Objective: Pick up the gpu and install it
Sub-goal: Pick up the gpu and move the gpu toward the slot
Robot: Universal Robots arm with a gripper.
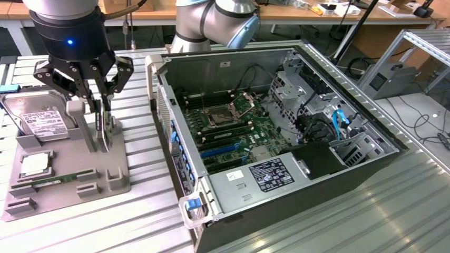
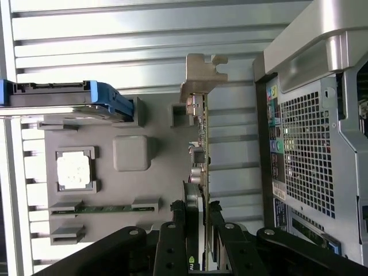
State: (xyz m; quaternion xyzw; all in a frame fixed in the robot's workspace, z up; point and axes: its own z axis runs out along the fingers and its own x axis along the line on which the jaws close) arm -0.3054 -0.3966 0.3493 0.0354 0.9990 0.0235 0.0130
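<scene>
The gpu (image 1: 107,138) is held on edge above the grey holder (image 1: 105,176) at the exterior view's left, lifted out of its slot. In the wrist view the gpu (image 2: 202,149) is edge-on, a thin green board with its silver bracket (image 2: 201,77) at the far end. My gripper (image 1: 100,118) hangs straight down over it. The gripper (image 2: 202,221) has one black finger (image 2: 185,227) pressed against each face of the card, shut on it.
The holder carries a silver hard drive (image 1: 39,118), a square chip (image 1: 33,164) and a long memory stick (image 1: 60,179). The open computer case (image 1: 281,121) lies at the exterior view's right, its motherboard and blue slot (image 1: 218,151) exposed. Its rear wall (image 2: 310,149) stands close beside the card.
</scene>
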